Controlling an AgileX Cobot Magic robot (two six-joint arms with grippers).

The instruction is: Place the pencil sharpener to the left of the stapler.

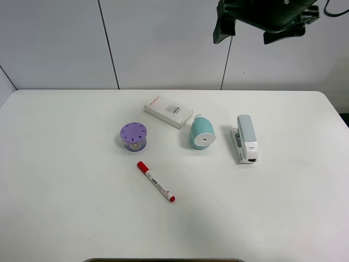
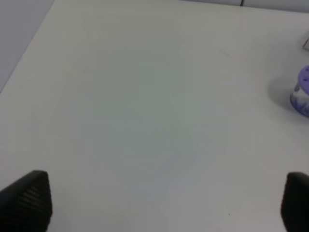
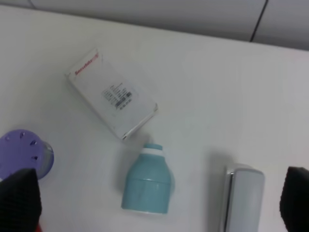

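The mint-teal pencil sharpener (image 1: 202,134) lies on the white table (image 1: 54,164), white round face toward the front edge. It sits just left of the grey and white stapler (image 1: 246,138), a small gap between them. My right gripper (image 1: 256,27) hangs high above the table's back edge, open and empty. Its wrist view looks down on the sharpener (image 3: 146,186) and the stapler (image 3: 244,198), framed by the spread dark fingers (image 3: 19,198). My left gripper (image 2: 161,203) is open over bare table on the left, holding nothing; the exterior view does not show it.
A flat white box (image 1: 168,111) lies just behind and left of the sharpener. A purple holed cylinder (image 1: 133,136) stands further left, with a red-capped marker (image 1: 156,182) in front of it.
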